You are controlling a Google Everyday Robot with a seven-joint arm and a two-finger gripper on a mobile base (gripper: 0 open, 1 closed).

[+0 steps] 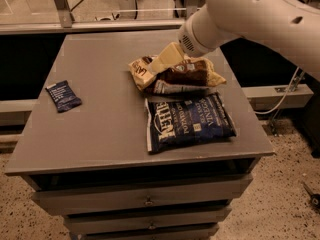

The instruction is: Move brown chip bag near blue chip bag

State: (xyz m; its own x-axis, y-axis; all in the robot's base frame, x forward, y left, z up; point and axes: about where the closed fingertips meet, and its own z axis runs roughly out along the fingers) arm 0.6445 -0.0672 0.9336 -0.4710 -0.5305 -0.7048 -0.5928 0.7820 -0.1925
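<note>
One hand [158, 65], grip unclear, at one brown chip bag [189, 77] against one blue chip bag [190, 122].

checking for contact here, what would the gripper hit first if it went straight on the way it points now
The gripper points down and to the left, onto the left end of the brown chip bag. That bag comes first. It may already be touching; depth is unclear.

Hi front cam, jaws mid-frame above table [100, 134]
</note>
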